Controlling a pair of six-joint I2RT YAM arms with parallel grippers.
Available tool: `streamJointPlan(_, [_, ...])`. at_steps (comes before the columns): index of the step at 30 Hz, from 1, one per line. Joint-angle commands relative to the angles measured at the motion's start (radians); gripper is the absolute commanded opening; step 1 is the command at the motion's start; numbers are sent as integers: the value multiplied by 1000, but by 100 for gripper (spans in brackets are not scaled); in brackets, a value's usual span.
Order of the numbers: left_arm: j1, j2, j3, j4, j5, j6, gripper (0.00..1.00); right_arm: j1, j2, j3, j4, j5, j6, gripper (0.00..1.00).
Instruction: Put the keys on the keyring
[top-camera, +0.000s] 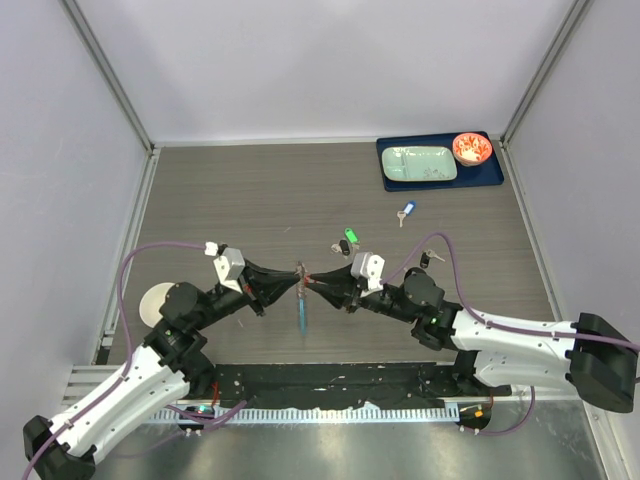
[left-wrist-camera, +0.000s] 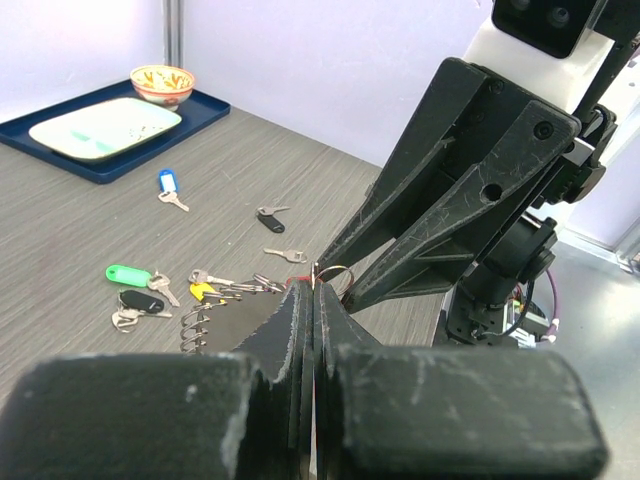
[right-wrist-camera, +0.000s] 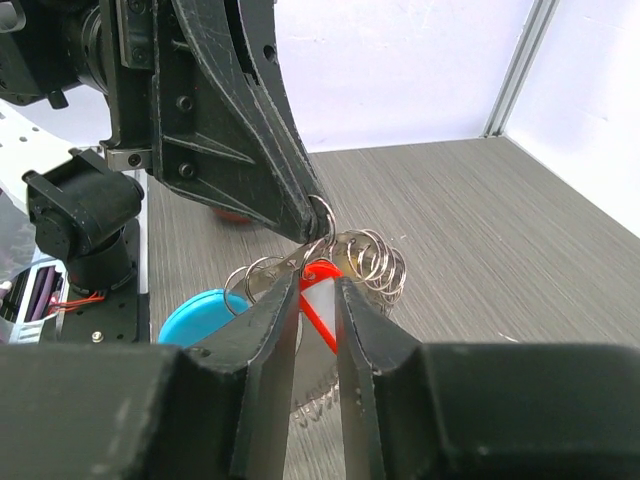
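above the near middle of the grey wood-grain counter (top-camera: 250, 200), both tips meet. the left end effector (top-camera: 296, 279) is pinched tight on a loop of the silvery wire keyring (top-camera: 303, 312), whose blue crescent plastic piece hangs below. the right end effector (top-camera: 309, 281) is narrow, closing around a red key (right-wrist-camera: 318, 303) tag. hold the loop steady and feed the key slowly. a green-tagged key (top-camera: 349, 237) lies loose, farther right.

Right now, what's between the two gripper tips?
The keyring and a red tag fill it: left gripper pinches the keyring, right gripper is closing on the red tag. Clearest in right wrist view.
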Motion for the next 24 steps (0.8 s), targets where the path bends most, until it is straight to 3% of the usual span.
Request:
streamJointPlan(1, [2,0,5,115,19,-15,0,-2,8,7,87,0,13,26])
streamJointPlan(8, [3,3,4,111,28,-16,0,-2,2,7,101,19,8,22])
streamJointPlan(16, [3,-18,16,53,19,11,0,-2,-24,14,49,25,-7,1])
streamJointPlan(24, [3,-35,105,-157,6,122,0,-2,-65,74,-178,43,-76,1])
